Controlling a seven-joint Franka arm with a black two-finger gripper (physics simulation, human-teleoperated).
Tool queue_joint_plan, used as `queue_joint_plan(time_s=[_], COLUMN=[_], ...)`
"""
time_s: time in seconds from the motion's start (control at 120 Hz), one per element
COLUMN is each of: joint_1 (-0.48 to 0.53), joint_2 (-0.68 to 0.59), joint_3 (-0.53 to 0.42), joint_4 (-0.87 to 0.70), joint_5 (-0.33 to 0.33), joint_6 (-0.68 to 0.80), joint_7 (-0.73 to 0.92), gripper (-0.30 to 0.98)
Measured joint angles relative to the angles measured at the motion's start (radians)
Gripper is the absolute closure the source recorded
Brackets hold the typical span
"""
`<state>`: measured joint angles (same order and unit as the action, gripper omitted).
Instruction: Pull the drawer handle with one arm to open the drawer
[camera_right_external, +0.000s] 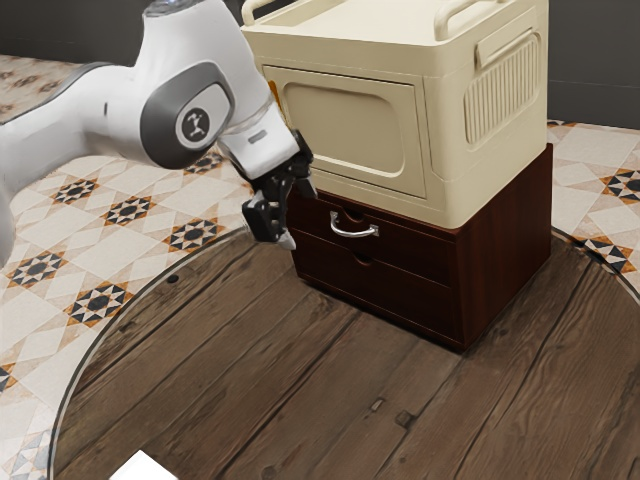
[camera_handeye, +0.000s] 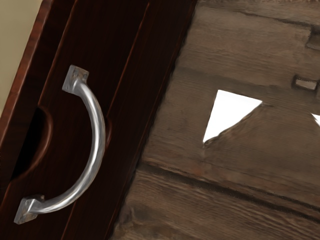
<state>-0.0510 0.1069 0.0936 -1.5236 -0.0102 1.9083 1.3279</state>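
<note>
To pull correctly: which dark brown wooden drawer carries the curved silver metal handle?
The upper drawer: it bears the handle; the lower drawer has only a notch.

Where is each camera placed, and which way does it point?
Exterior view: at the arm's side, looking down across the wooden tabletop at the front and one side of the dark wooden drawer unit; the white arm reaches in from the exterior view's left, with its black gripper.
Wrist view: on the arm's hand, looking down past the silver drawer handle to the tabletop.
Shared: the handle, part of the drawer unit's front and the tabletop.
</note>
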Motion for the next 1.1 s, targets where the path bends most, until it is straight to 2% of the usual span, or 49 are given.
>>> queue_joint_plan(time_s=[0.3,0.767,0.967,1.1], joint_1=[-0.016,-0.013,-0.016,-0.017], joint_2=[-0.027,0.044,-0.032,-0.131], joint_3=[0.002,0.003,0.009,0.009], joint_4=[-0.126,-0.15,-0.271,-0.387], joint_5=[-0.019,-0.063,-0.072,-0.071], joint_6=[0.2,0.341,0.403,0.449], joint_7=[0.171,0.313,0.347,0.364], gripper=[0.31,0.47,0.66,0.73])
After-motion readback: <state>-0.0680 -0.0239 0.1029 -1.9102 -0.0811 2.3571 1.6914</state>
